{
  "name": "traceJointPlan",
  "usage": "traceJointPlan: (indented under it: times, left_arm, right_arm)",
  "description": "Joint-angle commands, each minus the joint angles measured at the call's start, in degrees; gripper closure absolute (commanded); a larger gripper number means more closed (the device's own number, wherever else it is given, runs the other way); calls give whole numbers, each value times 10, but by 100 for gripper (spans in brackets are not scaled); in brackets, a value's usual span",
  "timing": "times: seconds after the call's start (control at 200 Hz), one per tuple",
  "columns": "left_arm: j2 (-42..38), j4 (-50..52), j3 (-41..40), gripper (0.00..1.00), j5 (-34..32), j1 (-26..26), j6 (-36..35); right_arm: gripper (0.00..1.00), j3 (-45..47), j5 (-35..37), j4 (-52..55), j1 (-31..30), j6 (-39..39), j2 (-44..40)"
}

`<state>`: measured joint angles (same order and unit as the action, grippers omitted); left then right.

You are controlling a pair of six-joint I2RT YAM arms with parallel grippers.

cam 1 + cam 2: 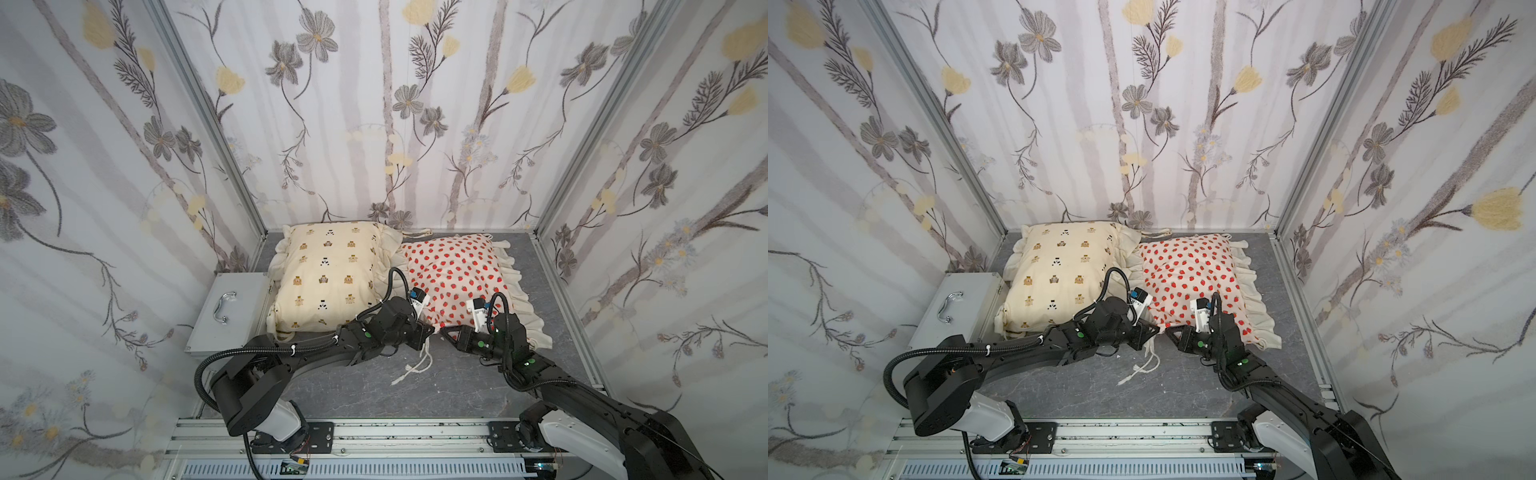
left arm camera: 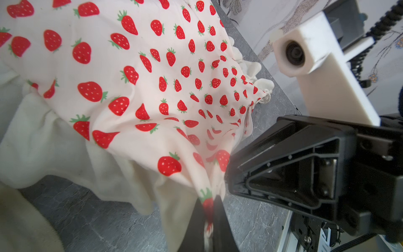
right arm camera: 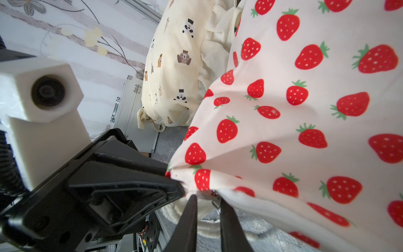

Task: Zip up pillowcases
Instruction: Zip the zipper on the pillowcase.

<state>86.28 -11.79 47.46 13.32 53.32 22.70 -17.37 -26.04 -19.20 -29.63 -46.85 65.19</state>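
The white strawberry pillowcase lies at the right, beside the cream bear pillowcase. My left gripper is shut on the strawberry case's near corner fabric, pulling it taut. My right gripper faces it tip to tip at that same corner. Its jaws stand a narrow gap apart, with a small metal zipper pull between the tips, close to one finger. The case's cord ties trail on the grey tabletop below the grippers.
A grey metal case with a handle lies at the left edge, against the bear pillowcase. Flowered walls enclose three sides. An aluminium rail runs along the front, carrying both arm bases.
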Motion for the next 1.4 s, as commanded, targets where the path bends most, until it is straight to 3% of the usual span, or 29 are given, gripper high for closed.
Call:
traceJointPlan:
  times: [0.0, 0.879, 1.399]
  left_arm:
    - [-1, -18, 4, 100, 3, -1, 0]
    - [-4, -20, 0, 100, 23, -1, -9]
    - [-11, -29, -5, 100, -2, -1, -4]
  right_arm:
    - [81, -3, 0, -29, 0, 7, 5]
    - [93, -20, -1, -56, 0, 1, 45]
    - [100, -29, 46, 25, -2, -6, 23]
